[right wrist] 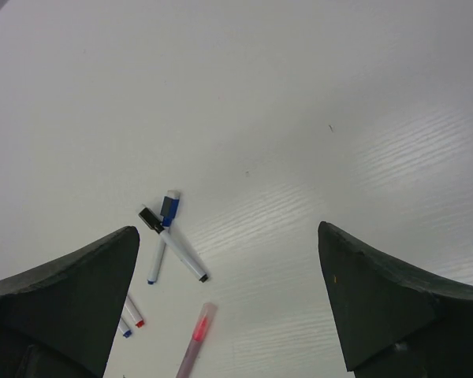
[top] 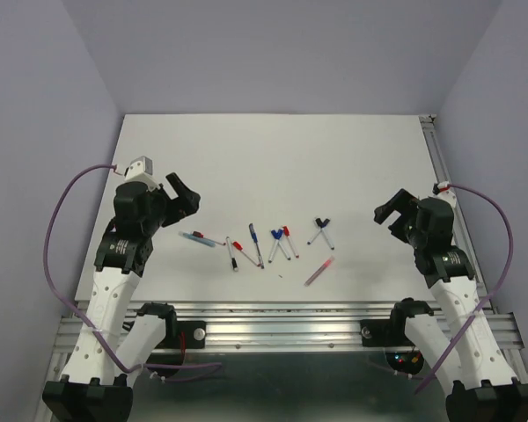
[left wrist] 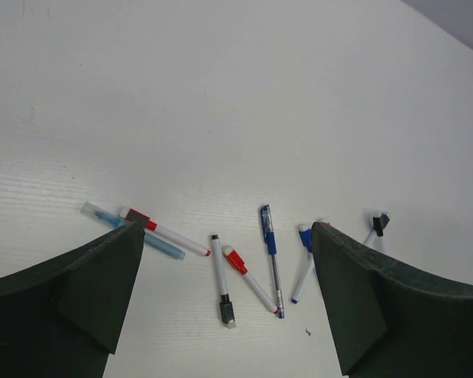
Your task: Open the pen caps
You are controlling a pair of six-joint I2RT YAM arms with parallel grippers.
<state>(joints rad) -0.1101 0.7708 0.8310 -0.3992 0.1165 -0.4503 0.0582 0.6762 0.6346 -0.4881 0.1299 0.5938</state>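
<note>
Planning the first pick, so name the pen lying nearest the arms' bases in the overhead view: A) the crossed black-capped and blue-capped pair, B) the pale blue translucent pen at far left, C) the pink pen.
C: the pink pen lies alone, lowest in the overhead view, so it is closest to the bases.

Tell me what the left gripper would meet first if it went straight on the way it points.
Likely the bare white table top beyond the pens; depth is unclear.
</note>
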